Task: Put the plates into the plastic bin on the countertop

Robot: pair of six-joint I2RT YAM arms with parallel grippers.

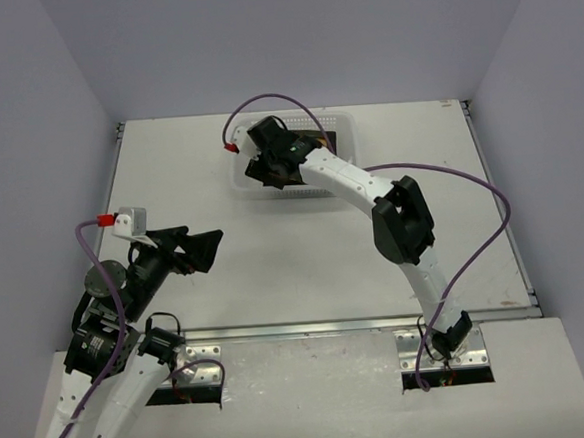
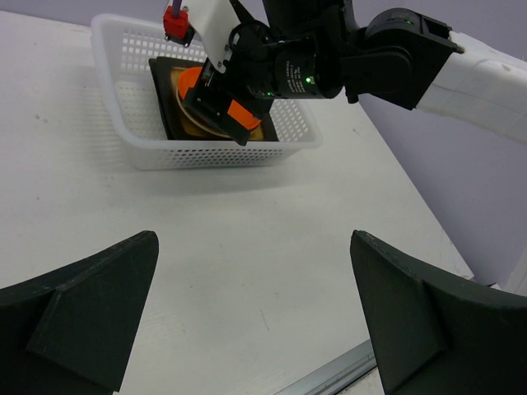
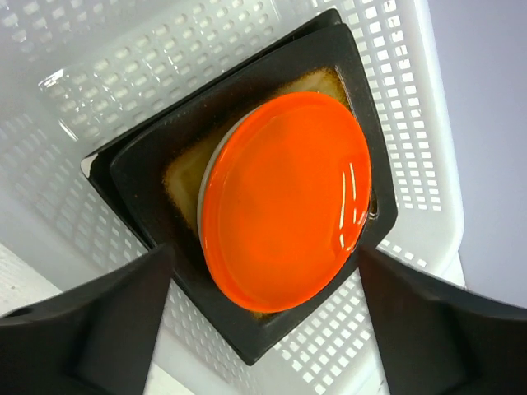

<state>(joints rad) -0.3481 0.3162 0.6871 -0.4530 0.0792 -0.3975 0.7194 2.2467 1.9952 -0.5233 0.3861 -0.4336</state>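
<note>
My right claw (image 3: 263, 249) hangs spread wide just above the orange plate (image 3: 284, 202), pinching nothing, so I judge the release done. That plate is round and glossy. It lies flat on a square dark-rimmed plate (image 3: 140, 177) with an amber centre, inside the plastic bin (image 3: 412, 99) at the far side of the countertop (image 1: 276, 270). Next I should rise straight up, clear of the bin's rim. My left claw (image 2: 255, 313) hovers spread and empty near the front edge.
</note>
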